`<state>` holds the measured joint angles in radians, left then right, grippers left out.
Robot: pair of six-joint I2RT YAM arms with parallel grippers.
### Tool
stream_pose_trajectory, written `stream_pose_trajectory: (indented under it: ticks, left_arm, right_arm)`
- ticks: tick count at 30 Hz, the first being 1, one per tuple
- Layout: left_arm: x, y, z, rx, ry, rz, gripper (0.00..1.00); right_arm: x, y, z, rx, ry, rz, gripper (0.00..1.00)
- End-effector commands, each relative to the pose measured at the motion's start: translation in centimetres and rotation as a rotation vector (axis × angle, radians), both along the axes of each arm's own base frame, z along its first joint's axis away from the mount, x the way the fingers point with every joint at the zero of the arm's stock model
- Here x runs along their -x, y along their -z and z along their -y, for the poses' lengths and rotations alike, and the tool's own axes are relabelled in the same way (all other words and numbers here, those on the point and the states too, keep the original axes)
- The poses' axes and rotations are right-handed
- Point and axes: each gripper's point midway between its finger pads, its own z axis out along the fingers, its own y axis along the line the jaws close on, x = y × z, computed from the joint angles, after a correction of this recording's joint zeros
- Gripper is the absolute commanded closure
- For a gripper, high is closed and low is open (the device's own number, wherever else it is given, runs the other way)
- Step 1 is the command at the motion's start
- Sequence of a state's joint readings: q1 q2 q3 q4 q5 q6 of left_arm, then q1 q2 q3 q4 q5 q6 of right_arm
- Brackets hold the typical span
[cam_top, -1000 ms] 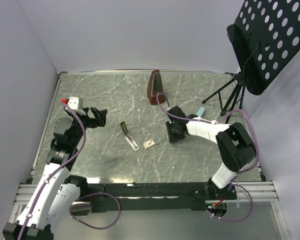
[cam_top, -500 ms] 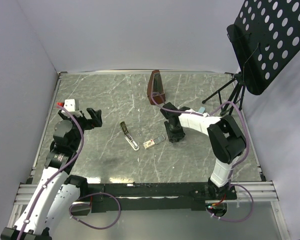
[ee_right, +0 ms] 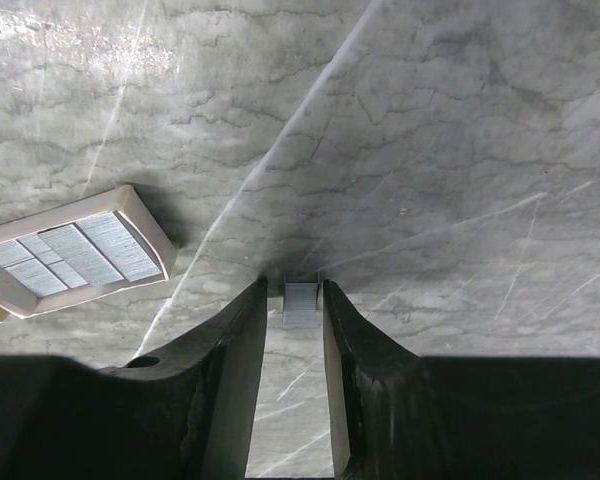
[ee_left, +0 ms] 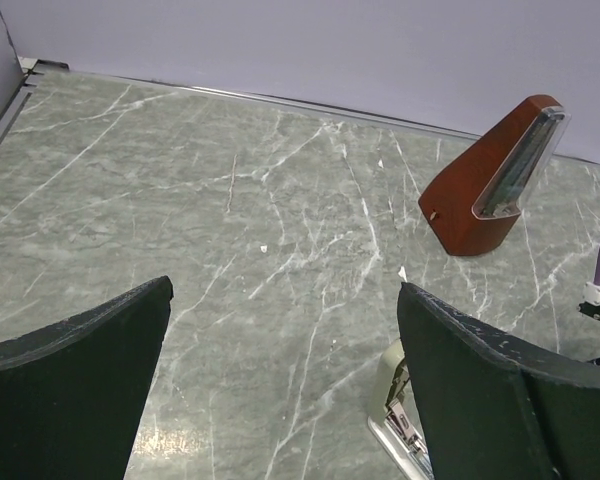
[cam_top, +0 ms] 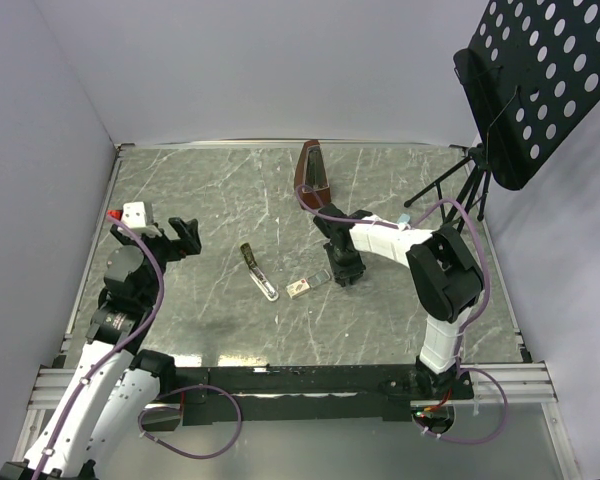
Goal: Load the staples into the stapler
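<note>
**Top view.** Over the last second the right arm has folded in. Its elbow has drawn closer to the open olive-and-silver metal stapler [cam_top: 258,272]. The forearm still lies slanted, reaching in from the right to the right gripper [cam_top: 342,274], which points almost straight down at the grey-green marbled tabletop [cam_top: 200,190]. The gripper itself has hardly travelled, so I read the move as squaring up for a pick, not a reach. The small cream cardboard staple tray [cam_top: 300,289] lies just right of the stapler, between it and the right gripper. The left gripper [cam_top: 185,236] has eased a little further left and hangs well apart from the stapler. A brown wedge-shaped wooden metronome [cam_top: 313,178] stands well behind the stapler.

**Left wrist view.** The left jaws are spread wide with nothing between them. A corner of the stapler [ee_left: 398,432] peeks in at the bottom, beside one finger.

**Right wrist view.** A short grey metal staple strip [ee_right: 301,305] lies flat on the tabletop, on the side of the tray away from the stapler. It sits right between the right fingertips. The jaws stand narrowly parted on either side of it. A sliver of shadow separates the strip from one finger, so it looks bracketed but not yet pinched. The tray [ee_right: 75,262] lies uncovered, showing rows of grey staples. The loading has probably not begun. The strip is thin and lies flat, so the closing pinch could skid over it.
</note>
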<state>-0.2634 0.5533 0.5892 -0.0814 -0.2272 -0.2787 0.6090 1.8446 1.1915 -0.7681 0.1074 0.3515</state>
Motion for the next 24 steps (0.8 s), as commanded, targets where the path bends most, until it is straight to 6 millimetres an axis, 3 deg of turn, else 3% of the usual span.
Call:
stream_pose_trajectory:
  ticks: [1,9,14,19,24]
  left_arm:
    - [0.2,-1.8,-0.2,0.020,-0.012,0.044,0.01]
    - [0.1,-1.8,-0.2,0.020,-0.012,0.039,0.01]
    - [0.1,-1.8,-0.4,0.021,-0.020,0.038,0.01]
    - [0.0,-1.8,-0.5,0.026,-0.021,0.038,0.01]
    - [0.0,-1.8,-1.3,0.035,-0.066,0.032,0.01]
  right_arm:
    - [1.6,1.5,0.2,0.020,0.013,-0.075,0.67]
    - [1.4,1.2,0.9,0.029,0.021,-0.020,0.82]
    - [-0.1,-2.4,1.0,0.026,-0.015,0.119,0.83]
    - [-2.0,-7.6,-1.8,-0.021,-0.123,0.295,0.82]
    - [-2.7,-11.0,-7.4,-0.121,-0.293,0.409,0.82]
